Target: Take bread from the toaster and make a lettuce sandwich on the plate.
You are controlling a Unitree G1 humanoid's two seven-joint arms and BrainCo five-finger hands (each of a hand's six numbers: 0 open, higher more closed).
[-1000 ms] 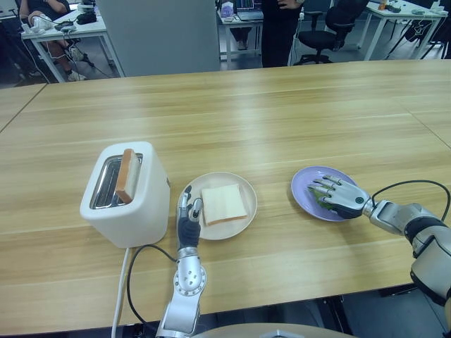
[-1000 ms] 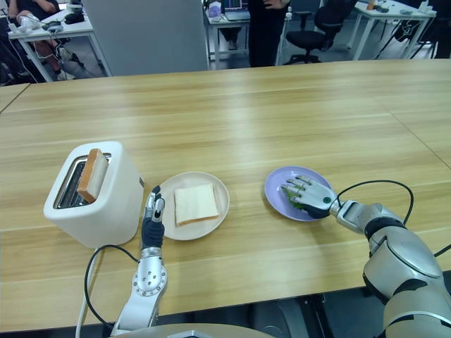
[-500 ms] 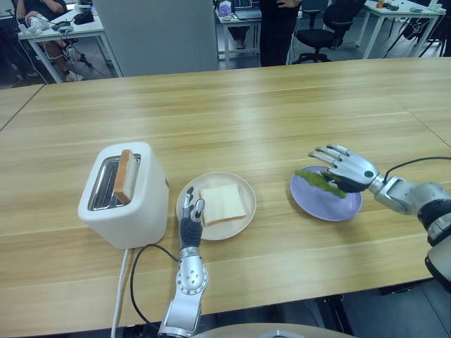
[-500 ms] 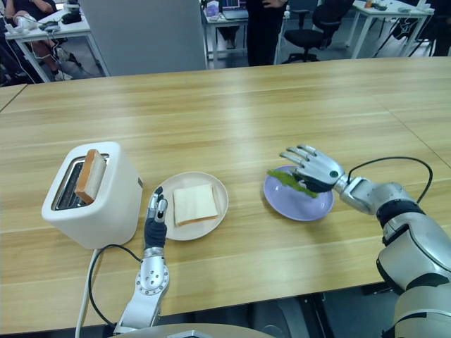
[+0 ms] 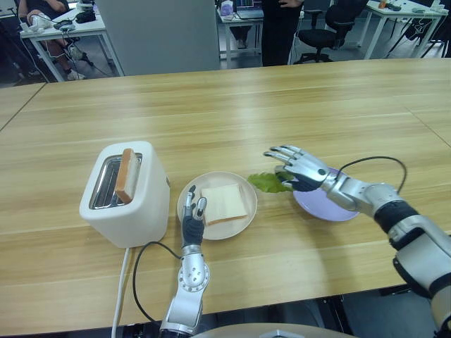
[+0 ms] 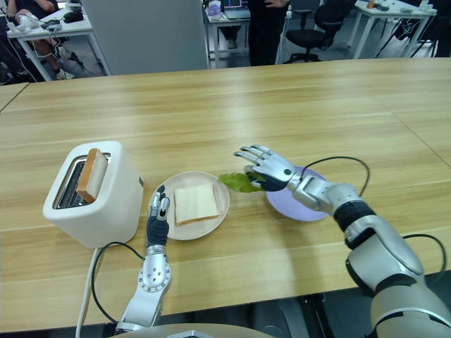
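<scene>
The right hand (image 5: 299, 169) holds the lettuce (image 5: 266, 183) above the bench (image 5: 282, 105), between the purple plate (image 5: 331, 210) and the cream plate (image 5: 236, 227); its fingers (image 5: 278, 151) spread over the leaf. In the left eye view the leaf is just beside the cream plate, and in the right eye view its tip meets the rim. One bread slice (image 5: 223, 203) lies on this plate, and another slice (image 5: 127, 174) stands in the toaster (image 5: 134, 211). The left hand (image 5: 190, 224) is at the near rim, fingers straight, holding nothing.
</scene>
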